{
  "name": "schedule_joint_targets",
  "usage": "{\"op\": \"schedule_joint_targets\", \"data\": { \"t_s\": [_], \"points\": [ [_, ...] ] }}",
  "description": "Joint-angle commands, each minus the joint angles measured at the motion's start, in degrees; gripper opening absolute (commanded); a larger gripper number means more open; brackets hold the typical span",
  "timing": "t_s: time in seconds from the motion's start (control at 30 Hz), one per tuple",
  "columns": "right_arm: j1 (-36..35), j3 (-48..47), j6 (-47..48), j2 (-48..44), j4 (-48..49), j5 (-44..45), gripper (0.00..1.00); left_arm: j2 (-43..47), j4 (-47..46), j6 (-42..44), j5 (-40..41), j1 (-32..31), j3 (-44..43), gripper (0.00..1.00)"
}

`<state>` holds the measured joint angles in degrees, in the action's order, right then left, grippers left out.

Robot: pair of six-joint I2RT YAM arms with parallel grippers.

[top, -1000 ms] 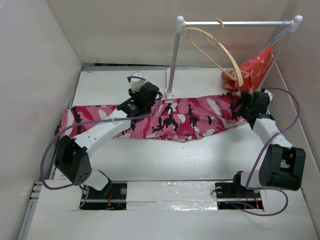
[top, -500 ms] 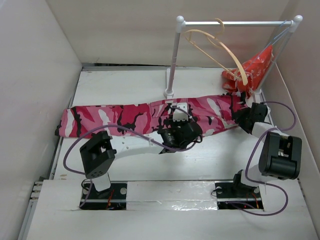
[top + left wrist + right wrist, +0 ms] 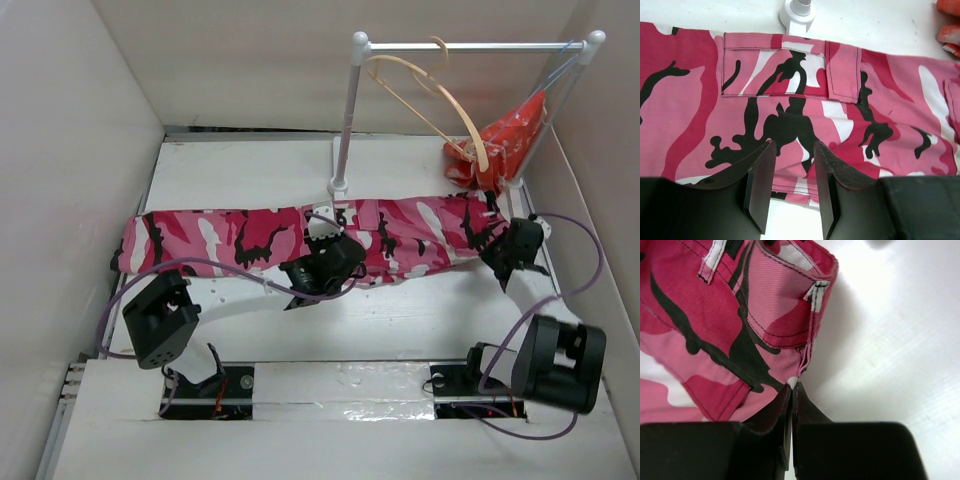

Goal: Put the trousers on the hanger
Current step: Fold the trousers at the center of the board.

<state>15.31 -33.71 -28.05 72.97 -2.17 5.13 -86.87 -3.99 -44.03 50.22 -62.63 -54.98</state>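
Note:
The camouflage trousers (image 3: 240, 235) lie flat across the table from left to right. In the left wrist view the trousers (image 3: 790, 100) fill the picture, and my left gripper (image 3: 792, 150) stands open astride their near edge, with cloth and bare table between the fingers. Seen from above, the left gripper (image 3: 333, 250) is at the trousers' middle. My right gripper (image 3: 792, 387) is shut on the corner of the trousers (image 3: 715, 315) at their waistband end, and from above the right gripper (image 3: 500, 242) sits at the cloth's right end. The pale wooden hanger (image 3: 440, 100) hangs tilted from the rail.
A white rail (image 3: 470, 46) on two posts stands at the back, its left post base (image 3: 338, 185) just behind the trousers; the same base (image 3: 797, 12) shows in the left wrist view. A red-orange cloth (image 3: 510, 135) hangs at the right post. White walls enclose the table.
My left arm has swung from the trousers' back left part to their middle near edge. The right gripper has shut on the waistband corner.

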Motion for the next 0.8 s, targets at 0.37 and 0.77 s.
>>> {"op": "schedule_joint_targets", "data": {
  "t_s": [0.37,0.77],
  "points": [
    [8.50,14.12,3.53,-33.70,-11.36,1.12,1.00,8.21,-5.33,1.14,-1.79,-0.30,6.28,0.34],
    [17.56,7.70,6.70,-7.06,2.60,-14.09,1.00,6.19,-8.05,1.84,-2.23,-1.44,8.75,0.34]
  ]
}}
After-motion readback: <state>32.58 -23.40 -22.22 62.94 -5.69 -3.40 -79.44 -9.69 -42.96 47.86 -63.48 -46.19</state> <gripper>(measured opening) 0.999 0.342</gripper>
